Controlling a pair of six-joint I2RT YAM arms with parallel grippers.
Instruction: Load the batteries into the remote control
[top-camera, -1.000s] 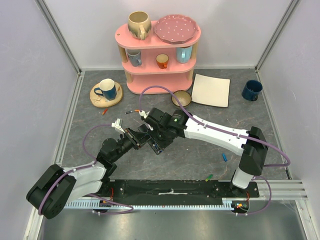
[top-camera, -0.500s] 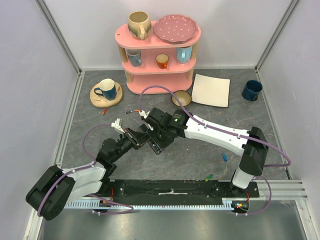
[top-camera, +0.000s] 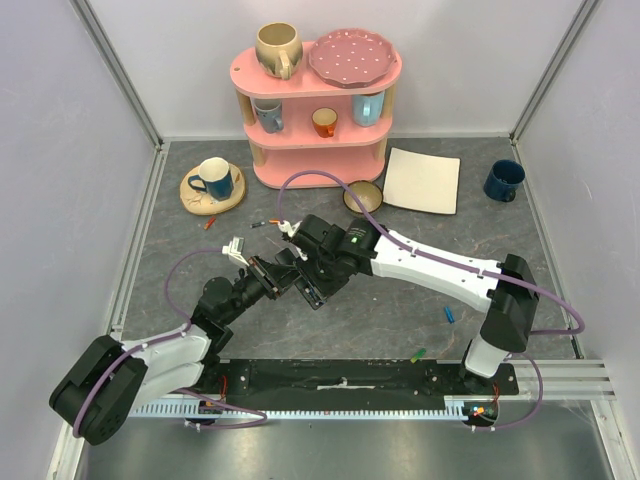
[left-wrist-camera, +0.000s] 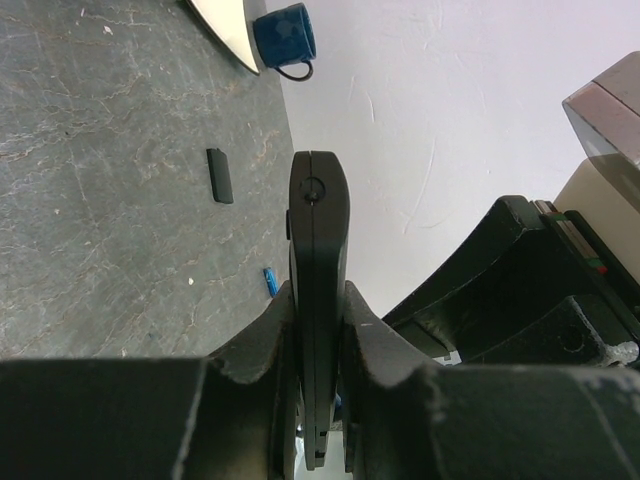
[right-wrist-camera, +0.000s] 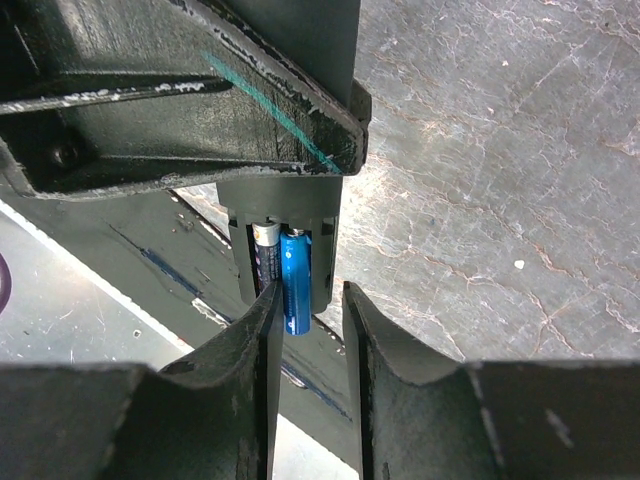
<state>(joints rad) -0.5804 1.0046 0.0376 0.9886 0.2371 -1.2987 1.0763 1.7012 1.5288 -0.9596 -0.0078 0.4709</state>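
The right jaws are parted, empty, astride the blue battery (right-wrist-camera: 295, 280) only partly seated beside a second battery (right-wrist-camera: 265, 255) in the remote control (left-wrist-camera: 318, 230), which is clamped edge-on in the shut left jaws. Loading is judged nearly complete; retraction, then a seating check, is required.

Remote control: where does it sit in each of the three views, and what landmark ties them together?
Top external: the remote control is just below the picture's centre.
Left wrist: the remote control is edge-on, mid-picture, clamped in the left gripper.
Right wrist: the remote control is mid-picture, its open battery bay facing the camera.
Shared landmark: the grey marbled table.
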